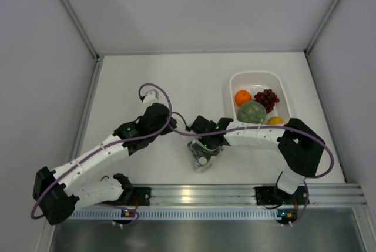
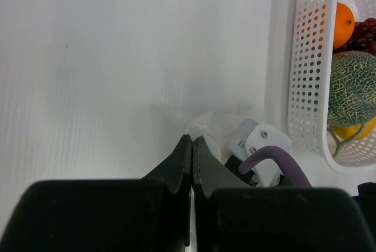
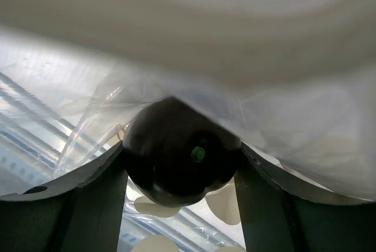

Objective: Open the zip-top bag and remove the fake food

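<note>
White desk [image 1: 147, 76] | removing: right hand [image 1: 207, 145] grips dark fruit [image 3: 176, 158] inside zip-top bag [image 3: 82, 128] | left hand [image 2: 192, 158] closed, holding bag edge | next: draw fruit out.

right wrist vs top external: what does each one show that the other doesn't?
Only right wrist: a dark round fruit wedged between the right fingers, touching both of them.

Only top external: the white basket holding the orange, grapes, melon and lemon, plus the left arm and right arm. The dark fruit can't be made out there.

Both: the zip-top bag, clear plastic with white dots. It is a small crumpled patch from above and fills the frame at the wrist.
</note>
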Motion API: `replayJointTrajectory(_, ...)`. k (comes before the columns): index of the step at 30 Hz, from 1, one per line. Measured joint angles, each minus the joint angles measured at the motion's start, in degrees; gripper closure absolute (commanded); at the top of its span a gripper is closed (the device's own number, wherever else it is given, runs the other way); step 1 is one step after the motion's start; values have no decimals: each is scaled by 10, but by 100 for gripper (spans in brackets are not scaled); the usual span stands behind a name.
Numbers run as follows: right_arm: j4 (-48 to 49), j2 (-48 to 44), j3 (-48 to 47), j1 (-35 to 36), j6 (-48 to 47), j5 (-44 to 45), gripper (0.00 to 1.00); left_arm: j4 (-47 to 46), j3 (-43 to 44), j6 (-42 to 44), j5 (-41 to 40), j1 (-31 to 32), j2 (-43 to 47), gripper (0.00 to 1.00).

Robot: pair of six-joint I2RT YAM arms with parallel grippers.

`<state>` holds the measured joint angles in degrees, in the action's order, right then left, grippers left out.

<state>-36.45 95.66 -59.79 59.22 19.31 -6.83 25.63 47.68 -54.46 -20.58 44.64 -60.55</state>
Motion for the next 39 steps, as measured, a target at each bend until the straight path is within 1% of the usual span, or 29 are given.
replayJointTrajectory(4, 2, -2, -3, 1, 3, 18, 64, 0, 0, 4, -3, 0, 2, 100)
replayJointTrajectory(7, 2, -17, -3, 2, 4, 35, 65, 0, 0, 7, -1, 0, 7, 100)
replayJointTrajectory(11, 5, -60, -8, 3, 9, 55, 66, 0, 6, 13, 5, 0, 19, 100)
replayJointTrajectory(16, 22, -105, -38, 3, 10, 78, 67, 0, 28, 25, 29, 0, 35, 100)
replayJointTrajectory(24, 50, -160, -77, 3, 4, 99, 67, -1, 65, 79, 54, 0, 32, 100)
replayJointTrajectory(31, 107, -246, -85, 3, 2, 132, 68, -2, 76, 108, 69, 0, -4, 100)
replayJointTrajectory(36, 149, -275, -83, 3, -14, 164, 71, -10, 91, 117, 82, 3, -14, 100)
replayJointTrajectory(39, 210, -303, -38, 3, -20, 178, 73, -17, 94, 122, 71, 3, -14, 100)
